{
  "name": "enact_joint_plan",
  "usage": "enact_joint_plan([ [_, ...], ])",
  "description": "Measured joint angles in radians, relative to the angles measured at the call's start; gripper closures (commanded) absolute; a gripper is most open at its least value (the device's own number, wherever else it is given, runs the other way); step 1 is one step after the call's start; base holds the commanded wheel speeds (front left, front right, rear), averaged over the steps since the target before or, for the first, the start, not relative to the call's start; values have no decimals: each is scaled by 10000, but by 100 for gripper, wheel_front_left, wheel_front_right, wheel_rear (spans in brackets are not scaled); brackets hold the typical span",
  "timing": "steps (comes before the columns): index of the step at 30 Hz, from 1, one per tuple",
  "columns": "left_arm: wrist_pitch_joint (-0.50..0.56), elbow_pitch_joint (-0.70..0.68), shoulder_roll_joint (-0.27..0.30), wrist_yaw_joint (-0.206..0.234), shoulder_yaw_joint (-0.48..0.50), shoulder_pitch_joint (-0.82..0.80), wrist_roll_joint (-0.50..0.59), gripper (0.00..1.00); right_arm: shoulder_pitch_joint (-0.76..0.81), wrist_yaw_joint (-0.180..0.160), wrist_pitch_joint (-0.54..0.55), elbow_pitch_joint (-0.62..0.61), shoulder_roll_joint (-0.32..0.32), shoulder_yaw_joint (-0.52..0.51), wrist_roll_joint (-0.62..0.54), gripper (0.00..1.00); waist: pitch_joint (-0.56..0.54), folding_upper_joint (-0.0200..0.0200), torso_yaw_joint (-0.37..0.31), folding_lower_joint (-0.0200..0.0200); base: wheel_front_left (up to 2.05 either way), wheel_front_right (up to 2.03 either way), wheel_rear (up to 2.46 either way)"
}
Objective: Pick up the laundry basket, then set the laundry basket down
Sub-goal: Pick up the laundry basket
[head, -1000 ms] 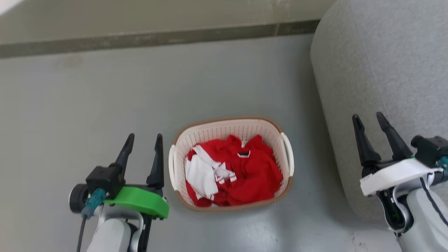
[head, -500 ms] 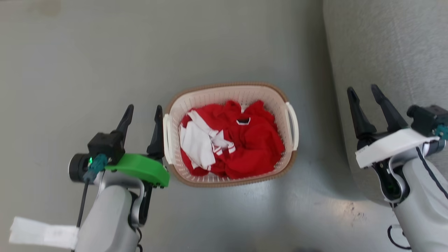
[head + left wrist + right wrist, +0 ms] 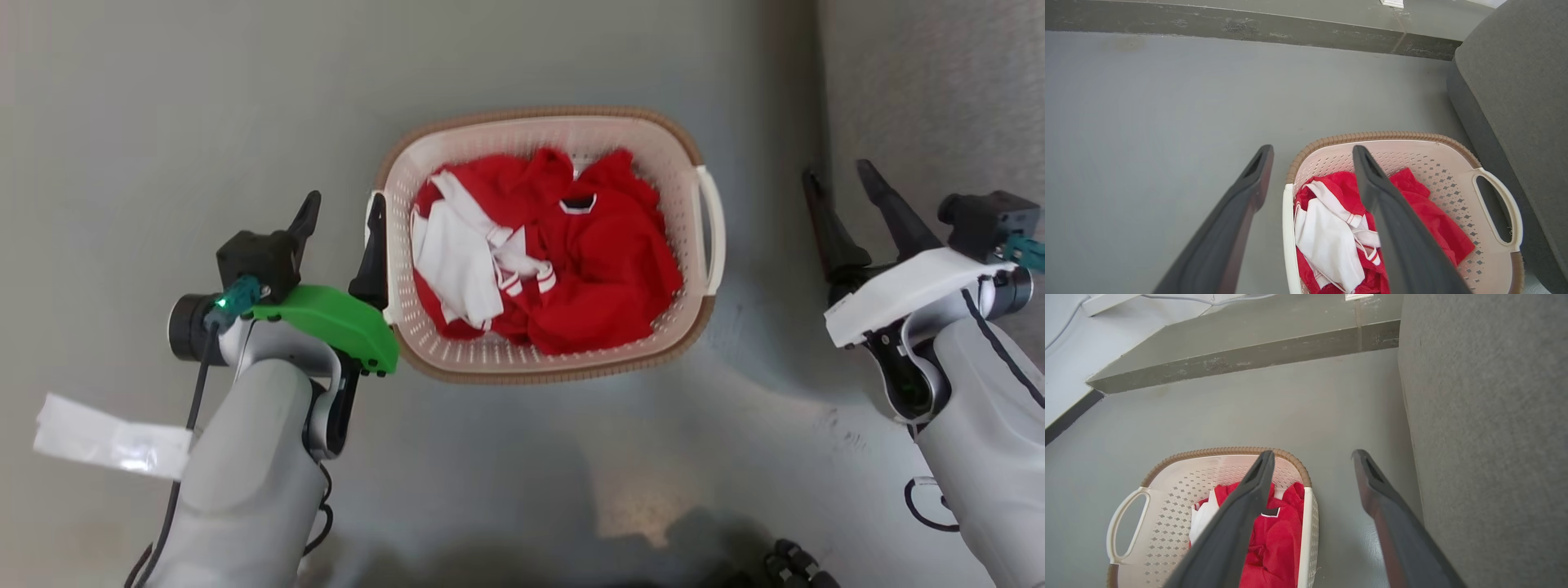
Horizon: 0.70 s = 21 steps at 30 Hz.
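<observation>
Head view: left tool (image 3: pixel 344 204) beside laundry basket (image 3: pixel 490 349) (right tool (image 3: pixel 836 173) well apart).

The left gripper (image 3: pixel 344 202) (green wrist collar) and the right gripper (image 3: pixel 836 171) both point forward, each with its two fingers spread apart.

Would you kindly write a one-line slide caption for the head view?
Open left pincer beside the laundry basket of red and white clothes; open right pincer apart on its other side.
</observation>
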Motion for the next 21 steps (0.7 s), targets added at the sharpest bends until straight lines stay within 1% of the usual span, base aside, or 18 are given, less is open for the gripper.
enact_joint_plan([
  [2, 61, 309, -6, 0, -128, -194, -232, 0, -173, 0, 0, 322, -2, 188, 111, 0, 261, 0, 35, 0, 0, 0, 0],
  [9, 364, 1396, -25, 2, -408, -827, -546, 0, -717, 0, 0, 1189, 56, 949, 585, 0, 1071, 0, 135, 0, 0, 0, 0],
  [18, 568, 2155, -42, 0, -897, -1735, -1195, 0, -1401, 0, 94, 2067, 86, 1820, 920, 0, 1899, 0, 166, 0, 0, 0, 0],
  [21, 669, 2364, -46, -10, -1049, -1935, -1586, 0, -1692, 0, 194, 2291, 88, 2138, 1101, 0, 2145, 0, 169, -1, 0, 0, 0],
])
